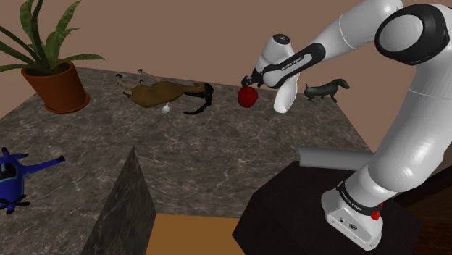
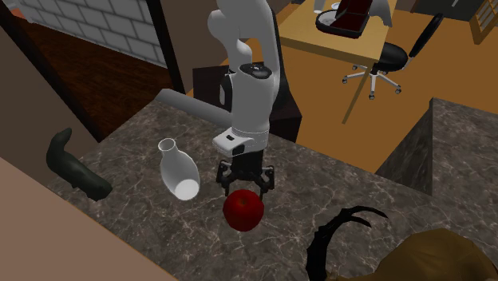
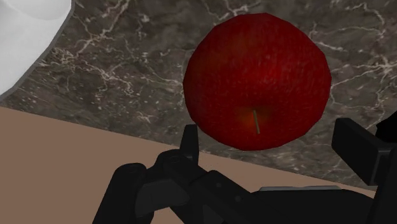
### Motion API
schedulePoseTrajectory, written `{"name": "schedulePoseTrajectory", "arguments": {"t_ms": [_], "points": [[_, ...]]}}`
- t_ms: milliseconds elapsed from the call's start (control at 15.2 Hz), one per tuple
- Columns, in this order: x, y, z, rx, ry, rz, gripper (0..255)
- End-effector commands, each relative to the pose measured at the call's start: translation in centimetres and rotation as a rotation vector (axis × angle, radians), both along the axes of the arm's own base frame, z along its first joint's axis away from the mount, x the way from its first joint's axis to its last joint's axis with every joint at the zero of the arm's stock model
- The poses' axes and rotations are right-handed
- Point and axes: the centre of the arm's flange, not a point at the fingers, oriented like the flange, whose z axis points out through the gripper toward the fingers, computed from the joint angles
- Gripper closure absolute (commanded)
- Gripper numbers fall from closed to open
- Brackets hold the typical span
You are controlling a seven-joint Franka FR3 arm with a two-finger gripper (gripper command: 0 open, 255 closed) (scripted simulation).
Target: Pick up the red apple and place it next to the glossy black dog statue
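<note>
Shoulder view, largest thing first: what carries the scene? — Desk

A dark marble counter veined in white. The white Franka arm stretches across it toward 10 o'clock from its black stand. Small print runs along the arm's lowest link and along the hand, and neither line can be read. — Photographer

And the props, by size? — Desk

At the frame's 10 o'clock is a potted plant in a terracotta pot. Near 12 o'clock a brown horned animal figure lies on its side. A blue toy helicopter sits at 8 o'clock. A white vase is just beside the red apple, at its 3 o'clock. The dark dog statue stands farther along that line, apart from both. — Photographer

The claw? — Desk

The black gripper hangs at the apple's 12 o'clock with its fingers spread and nothing pinched. In the wrist view the fingertips stand wide apart with the fruit just ahead of them. — Photographer

Describe the fruit. — Desk

It is deep red and round, with finely dimpled skin. A thin pale stem sits in a shaded hollow turned toward the wrist camera. The apple lies over the marble, close to the counter's edge by the tan wall. — Photographer
</note>
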Motion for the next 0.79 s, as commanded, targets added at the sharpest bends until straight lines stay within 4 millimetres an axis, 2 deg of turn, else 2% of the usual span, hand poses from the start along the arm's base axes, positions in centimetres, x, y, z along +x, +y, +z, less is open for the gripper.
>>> {"name": "schedulePoseTrajectory", "arguments": {"t_ms": [0, 396, 462, 726], "points": [[0.21, -0.14, -0.43, 0.0, -0.001, 0.0, 0], [0.21, -0.14, -0.43, 0.0, -0.001, 0.0, 0], [0.21, -0.14, -0.43, 0.0, -0.001, 0.0, 255], [0.26, -0.18, -0.45, 0.0, -0.001, 0.0, 255]]}}
